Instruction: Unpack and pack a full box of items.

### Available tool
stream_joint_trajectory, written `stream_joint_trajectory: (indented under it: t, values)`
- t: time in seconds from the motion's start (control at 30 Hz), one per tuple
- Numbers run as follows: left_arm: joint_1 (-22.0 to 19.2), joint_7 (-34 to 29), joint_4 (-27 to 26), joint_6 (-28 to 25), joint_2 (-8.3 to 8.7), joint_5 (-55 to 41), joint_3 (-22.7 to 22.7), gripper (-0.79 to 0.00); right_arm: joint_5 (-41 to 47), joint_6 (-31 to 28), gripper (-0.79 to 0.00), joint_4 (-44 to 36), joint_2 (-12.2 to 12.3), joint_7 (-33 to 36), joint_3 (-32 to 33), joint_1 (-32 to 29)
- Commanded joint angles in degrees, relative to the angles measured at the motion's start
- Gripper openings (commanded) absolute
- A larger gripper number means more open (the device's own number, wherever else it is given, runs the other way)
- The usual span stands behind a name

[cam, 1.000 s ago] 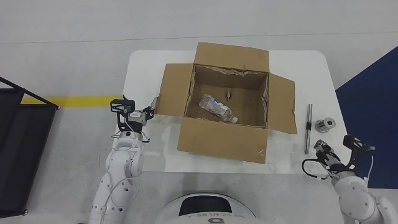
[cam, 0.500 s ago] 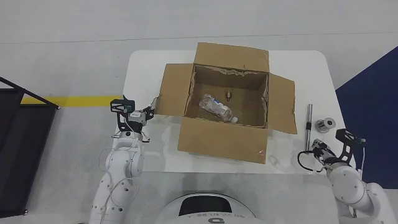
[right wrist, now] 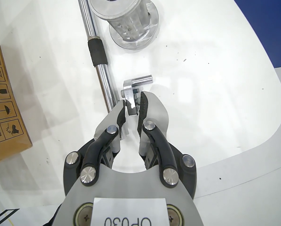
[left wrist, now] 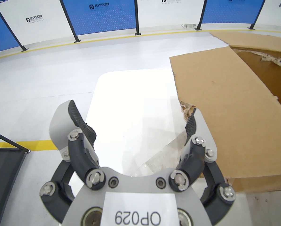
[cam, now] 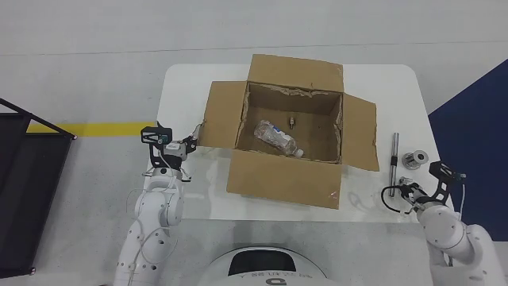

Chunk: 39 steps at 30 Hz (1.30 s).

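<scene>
- The right tool point(right wrist: 133, 101) has moved a little further in over the near right corner of the bench point(cam: 190, 95). It is opening around a small metal part point(right wrist: 138, 81) just beside the rod point(right wrist: 93, 36).
- The left tool point(left wrist: 132, 107) stays wide open by the box point(cam: 286, 181).
- I think the part gets let go next; a bottle point(cam: 278, 138) waits in the box.

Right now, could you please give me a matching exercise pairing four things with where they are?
1 bottle
2 rod
3 flanged cylinder
4 bracket

A between the right gripper's fingers
B lying in the box
C upright on the table
D flat between box and flanged cylinder

Pairs: 1-B, 2-D, 3-C, 4-A
</scene>
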Motion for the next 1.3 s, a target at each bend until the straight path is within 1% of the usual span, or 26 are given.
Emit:
stream_joint_trajectory:
  t: [0.0, 0.17, 0.33, 0.4, 0.43, 0.47, 0.5, 0.83, 0.87, 0.9, 0.93, 0.97, 1.03, 1.1, 1.13, 1.17, 1.23, 1.27]
  values:
    - [0.0, 0.0, 0.0, 0.0, 0.00, 0.0, 0.0, 0.000, 0.2, 0.0, -0.517, 0.3, 0.0, 0.2, 0.1, 0.2]
    - [0.0, 0.0, 0.0, 0.0, 0.00, 0.0, 0.0, 0.000, 2.1, -0.8, -0.465, 0.1, -0.1, -0.7, 1.4, -0.7]
    - [0.0, 0.0, 0.0, 0.0, 0.00, 0.0, 0.0, 0.000, 8.4, -6.0, -0.434, -3.6, -0.7, -4.9, 5.8, -6.8]
    - [0.0, 0.0, 0.0, 0.0, 0.00, 0.0, 0.0, 0.000, 10.9, -9.5, -0.397, -5.6, -1.0, -6.4, 7.1, -9.7]
    - [0.0, 0.0, 0.0, 0.0, 0.00, 0.0, 0.0, 0.000, 12.3, -12.4, -0.302, -6.5, -1.1, -6.7, 7.8, -11.6]
    - [0.0, 0.0, 0.0, 0.0, 0.00, 0.0, 0.0, 0.000, 12.8, -13.9, 0.000, -6.7, -1.2, -6.8, 8.3, -12.6]
    - [0.0, 0.0, 0.0, 0.0, 0.00, 0.0, 0.0, 0.000, 13.3, -15.4, 0.000, -6.8, -1.2, -6.9, 8.8, -13.5]
    - [0.0, 0.0, 0.0, 0.0, 0.00, 0.0, 0.0, 0.000, 13.7, -15.4, 0.000, -6.7, -1.2, -6.9, 8.8, -13.4]
    - [0.0, 0.0, 0.0, 0.0, 0.00, 0.0, 0.0, 0.000, 17.1, -15.9, 0.000, -6.3, -1.3, -6.6, 8.8, -13.0]
    - [0.0, 0.0, 0.0, 0.0, 0.00, 0.0, 0.0, 0.000, 20.1, -18.7, 0.000, -7.1, -1.4, -6.3, 9.3, -13.1]
    - [0.0, 0.0, 0.0, 0.0, 0.00, 0.0, 0.0, 0.000, 22.1, -22.3, 0.000, -8.4, -1.4, -6.7, 10.2, -13.8]
    - [0.0, 0.0, 0.0, 0.0, 0.00, 0.0, 0.0, 0.000, 23.0, -24.2, 0.000, -10.2, -1.5, -7.3, 10.9, -14.7]
    - [0.0, 0.0, 0.0, 0.0, 0.00, 0.0, 0.0, 0.000, 24.1, -25.9, 0.000, -15.8, -1.8, -8.4, 11.4, -16.9]
    - [0.0, 0.0, 0.0, 0.0, 0.00, 0.0, 0.0, 0.000, 23.7, -26.5, 0.000, -21.1, -2.0, -8.5, 11.9, -19.0]
    - [0.0, 0.0, 0.0, 0.0, 0.00, 0.0, 0.0, 0.000, 23.1, -27.0, 0.000, -23.8, -2.1, -7.9, 11.9, -19.2]
    - [0.0, 0.0, 0.0, 0.0, 0.00, 0.0, 0.0, 0.000, 22.6, -27.5, 0.000, -25.6, -2.1, -6.4, 11.6, -19.2]
    - [0.0, 0.0, 0.0, 0.0, 0.00, 0.0, 0.0, 0.000, 22.5, -24.2, 0.000, -29.7, -2.0, -4.1, 11.1, -18.7]
    - [0.0, 0.0, 0.0, 0.0, 0.00, 0.0, 0.0, 0.000, 21.4, -25.3, 0.000, -30.0, -1.8, -2.4, 10.1, -17.6]
